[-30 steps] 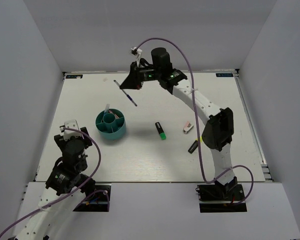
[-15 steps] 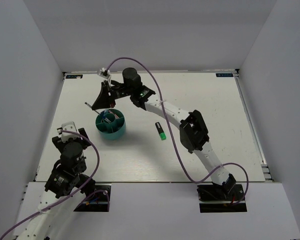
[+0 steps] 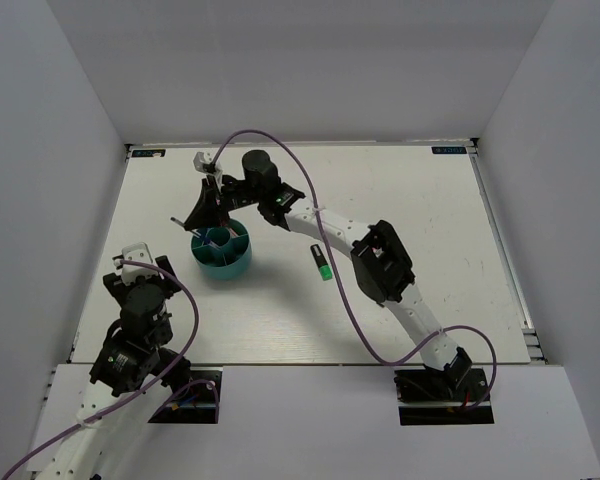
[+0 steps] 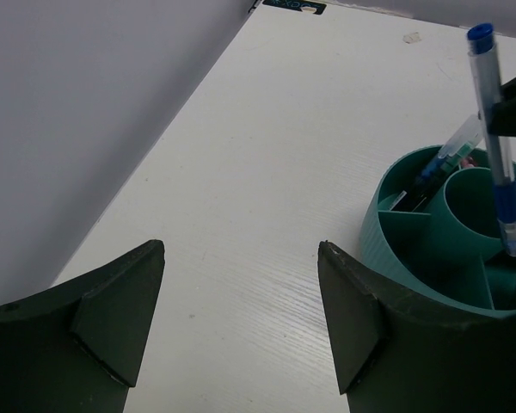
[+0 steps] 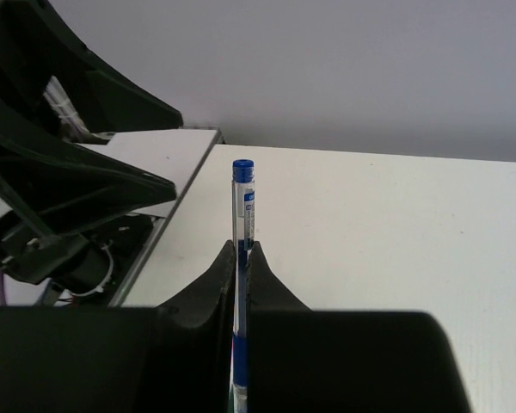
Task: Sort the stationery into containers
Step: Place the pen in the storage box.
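Nearest, my left pincer [image 4: 241, 249] stands open over the table [image 4: 267, 155], holding nothing. Beyond it, the teal organiser [image 4: 413, 258] has pens [image 4: 439, 168] leaning in a left-side compartment. Above it, my right pincer [image 5: 242, 251] is clamped on a blue pen [image 4: 496, 146]. The pen is nearly upright, its lower tip above a compartment beside the central tube [image 4: 477, 202].

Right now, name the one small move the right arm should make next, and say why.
Probably lower a touch, then open the right gripper. It is shut on the blue pen, which stands almost upright with its lower end above the teal organiser, beside the central tube. Releasing there should drop it into a compartment; which one I cannot tell.
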### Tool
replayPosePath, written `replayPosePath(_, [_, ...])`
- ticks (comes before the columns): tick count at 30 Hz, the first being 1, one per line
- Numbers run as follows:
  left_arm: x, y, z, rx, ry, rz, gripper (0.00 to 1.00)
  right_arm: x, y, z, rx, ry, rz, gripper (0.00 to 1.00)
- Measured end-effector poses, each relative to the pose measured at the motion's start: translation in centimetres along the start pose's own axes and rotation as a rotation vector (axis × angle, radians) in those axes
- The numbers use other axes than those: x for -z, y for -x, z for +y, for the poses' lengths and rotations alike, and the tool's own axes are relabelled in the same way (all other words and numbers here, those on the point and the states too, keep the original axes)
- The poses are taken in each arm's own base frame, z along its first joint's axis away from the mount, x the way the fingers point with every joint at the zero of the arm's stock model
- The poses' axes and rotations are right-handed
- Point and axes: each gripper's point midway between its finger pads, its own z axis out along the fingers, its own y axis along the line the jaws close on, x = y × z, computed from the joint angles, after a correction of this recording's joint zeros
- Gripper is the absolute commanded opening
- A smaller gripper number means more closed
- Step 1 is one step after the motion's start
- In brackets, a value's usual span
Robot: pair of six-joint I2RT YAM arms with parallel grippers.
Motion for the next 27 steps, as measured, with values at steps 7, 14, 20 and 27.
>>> replayPosePath(7, [0.0, 0.0, -0.1, 0.001, -0.006, 0.000, 0.82, -1.1, -2.7, -1.6, 0.035, -0.043, 0.018, 0.00])
replayPosePath(14, [0.1, 0.1, -0.1, 0.008, -0.010, -0.005, 0.82, -2.1, -4.0, -1.8, 0.047, -0.061, 0.030, 0.00])
replayPosePath(20, [0.1, 0.1, -0.1, 0.012, -0.015, -0.008, 0.82, -2.3, -5.1, -1.9, 0.052, -0.069, 0.042, 0.00])
replayPosePath(27, [0.2, 0.2, -0.1, 0.014, -0.016, -0.010, 0.82, -1.8, -7.9, -2.0, 0.000, -0.076, 0.080, 0.03])
